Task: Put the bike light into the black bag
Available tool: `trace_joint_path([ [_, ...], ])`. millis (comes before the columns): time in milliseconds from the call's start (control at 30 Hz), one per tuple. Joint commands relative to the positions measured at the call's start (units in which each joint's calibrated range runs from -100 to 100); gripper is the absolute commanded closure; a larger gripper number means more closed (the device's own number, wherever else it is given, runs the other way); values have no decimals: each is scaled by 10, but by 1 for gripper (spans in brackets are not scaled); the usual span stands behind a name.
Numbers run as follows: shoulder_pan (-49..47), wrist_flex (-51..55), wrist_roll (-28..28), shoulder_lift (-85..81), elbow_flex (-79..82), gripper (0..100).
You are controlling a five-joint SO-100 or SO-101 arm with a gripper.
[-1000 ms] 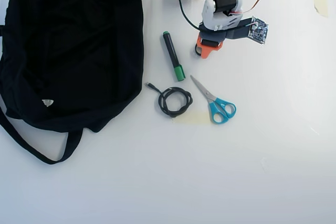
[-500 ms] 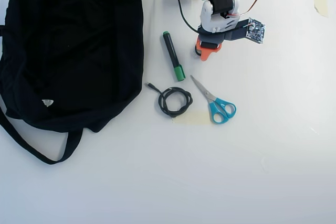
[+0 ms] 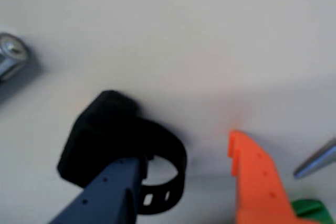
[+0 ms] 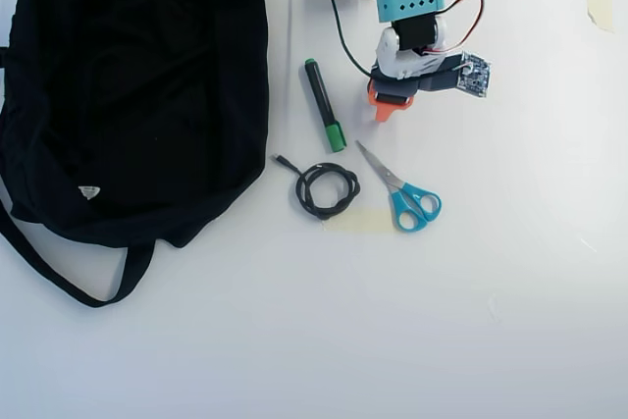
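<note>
Bike light [image 3: 100,129]: small black block with a rubbery loop strap, lying on the white table [image 3: 199,35], seen only in the wrist view; in the overhead view it's hidden under the arm. Gripper [image 3: 184,182] is spread open and straddling it: the dark grey finger [image 3: 105,192] overlaps the strap and block at lower left, the orange finger [image 3: 257,182] stands clear to the right, nothing clamped yet. Whether the grey finger touches the strap or just hangs over it, can't tell, too blurry. Black bag [image 4: 137,85] lies well apart at the left of the overhead view, open; its wide mouth is plainly visible. Nearby: green marker [image 4: 323,105], coiled black cable [image 4: 328,189], scissors [image 4: 404,188], and a silver-tipped cylinder [image 3: 10,56] at the wrist view's left edge. Risks, as I judge them: the light sits off-centre toward the grey finger, so closing may only push it sideways or pinch the floppy strap, letting the block swing or slip out in transit. The open bag does leave a clear mouth for the drop.
</note>
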Motion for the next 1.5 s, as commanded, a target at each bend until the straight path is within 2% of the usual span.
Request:
trace_joint_path([
  [0,-2,-5,-4,18,-21,82],
  [200,-5,-5,-10,21,-24,98],
  [500,-10,5,-23,12,-33,98],
  [733,-32,32,-69,10,-61,98],
  [967,-50,159,-120,9,-165,98],
  [1300,-44,199,-167,8,-230,98],
  [1467,-31,199,-231,-1,-278,98],
])
